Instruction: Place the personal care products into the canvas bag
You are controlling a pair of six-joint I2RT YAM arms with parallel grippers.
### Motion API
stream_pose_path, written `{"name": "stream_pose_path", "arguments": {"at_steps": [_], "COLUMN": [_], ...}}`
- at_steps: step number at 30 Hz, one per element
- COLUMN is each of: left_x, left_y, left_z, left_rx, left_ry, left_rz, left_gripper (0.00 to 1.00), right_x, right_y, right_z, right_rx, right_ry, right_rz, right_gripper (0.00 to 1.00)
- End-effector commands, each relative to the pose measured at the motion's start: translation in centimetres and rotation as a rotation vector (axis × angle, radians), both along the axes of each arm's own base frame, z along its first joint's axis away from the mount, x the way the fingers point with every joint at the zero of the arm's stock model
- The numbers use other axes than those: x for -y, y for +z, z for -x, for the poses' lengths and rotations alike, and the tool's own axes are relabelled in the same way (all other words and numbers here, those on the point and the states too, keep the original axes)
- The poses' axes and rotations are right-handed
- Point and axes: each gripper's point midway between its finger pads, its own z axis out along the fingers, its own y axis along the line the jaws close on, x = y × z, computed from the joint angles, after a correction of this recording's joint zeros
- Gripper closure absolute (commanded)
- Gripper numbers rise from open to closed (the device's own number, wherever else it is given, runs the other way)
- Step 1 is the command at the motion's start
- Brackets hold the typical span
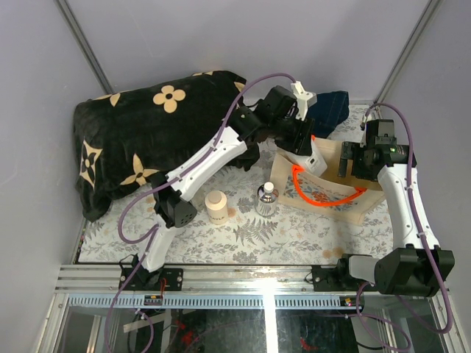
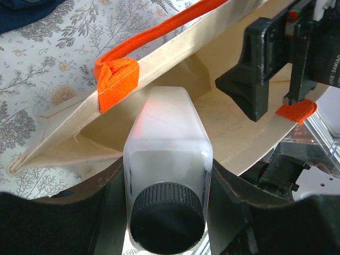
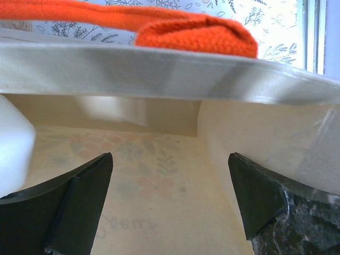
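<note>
My left gripper (image 1: 307, 145) is shut on the taller white bottle with a dark cap (image 2: 167, 138) and holds it over the open mouth of the canvas bag (image 1: 331, 197). The bottle also shows in the top view (image 1: 318, 157). The bag is beige with orange handles (image 1: 316, 197) and lies on the table's right side. My right gripper (image 1: 346, 160) is open at the bag's right rim, and its fingers (image 3: 79, 196) point into the bag's inside (image 3: 159, 175). A squat beige jar (image 1: 217, 207) and a clear white-capped bottle (image 1: 267, 200) stand left of the bag. The clear dark-capped bottle is not in view.
A black blanket with cream flowers (image 1: 147, 132) fills the back left. A dark navy cloth (image 1: 331, 107) lies behind the bag. The table has a fern-print cover (image 1: 250, 235). Grey walls close the back and sides.
</note>
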Motion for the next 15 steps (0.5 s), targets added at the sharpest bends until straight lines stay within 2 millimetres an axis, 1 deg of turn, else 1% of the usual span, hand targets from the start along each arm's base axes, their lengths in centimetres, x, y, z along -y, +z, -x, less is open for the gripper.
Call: {"name": "stream_pose_path", "arguments": {"at_steps": [1,4,6,7,9,11,13,15], "left_x": [2.5,2.6,2.4,2.3,1.8,1.2,0.5,0.1], "left_y": [4.0,1.5,0.4,0.2,1.0,2.3,4.1,6.4], "left_z": [0.6,0.7,0.5,0.4,0.3,0.1,0.1,0.6], "left_rx": [0.114,0.114,0.131,0.140,0.165,0.202,0.242,0.274], "left_ry": [-0.059,-0.055,-0.041,-0.034,-0.017,0.009,0.027,0.021], "left_rz": [0.126,0.062,0.022,0.011,0.012,0.019,0.035,0.076], "left_gripper": [1.00,1.00,1.00,1.00,1.00,1.00,1.00,1.00], "right_x": [-0.1,-0.1,0.0,0.0,-0.1,0.0,0.1,0.1], "right_y": [0.7,0.7,0.6,0.6,0.6,0.6,0.6,0.3], "right_z": [-0.4,-0.5,-0.5,-0.5,-0.5,-0.5,-0.5,-0.4], "right_rx": [0.048,0.049,0.047,0.046,0.047,0.046,0.047,0.040], "right_ry": [-0.001,-0.001,-0.003,-0.002,-0.002,-0.005,-0.007,-0.006], "right_rz": [0.001,0.004,0.005,0.006,0.005,0.008,0.012,0.012], "right_gripper": [0.03,0.03,0.03,0.03,0.03,0.03,0.03,0.03]}}
